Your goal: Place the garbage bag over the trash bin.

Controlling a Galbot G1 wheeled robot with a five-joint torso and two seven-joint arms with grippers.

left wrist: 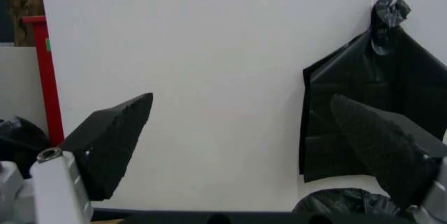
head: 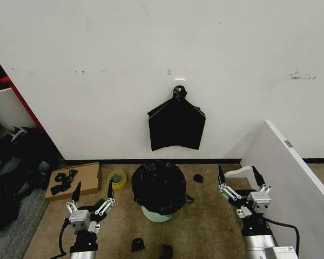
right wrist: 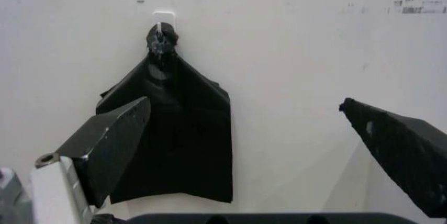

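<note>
The glossy, crinkled black garbage bag (head: 158, 185) is draped over the trash bin (head: 155, 216) on the floor in the middle of the head view. Just the bin's pale green lower part peeks out under the plastic. My left gripper (head: 93, 190) hovers open to the left of the bin, apart from it. On the bin's other side my right gripper (head: 239, 176) is open too, holding nothing. In the left wrist view the open left gripper (left wrist: 241, 97) faces the wall, with the top of the garbage bag (left wrist: 342, 203) low in the picture. The right gripper (right wrist: 243, 103) also faces the wall.
A flat black bundle (head: 176, 127) hangs from a wall hook behind the bin. Left of the bin lie a cardboard box (head: 75, 181) and a yellow tape roll (head: 117, 178). Small black items (head: 137, 244) dot the floor. A white panel (head: 291, 167) stands at right.
</note>
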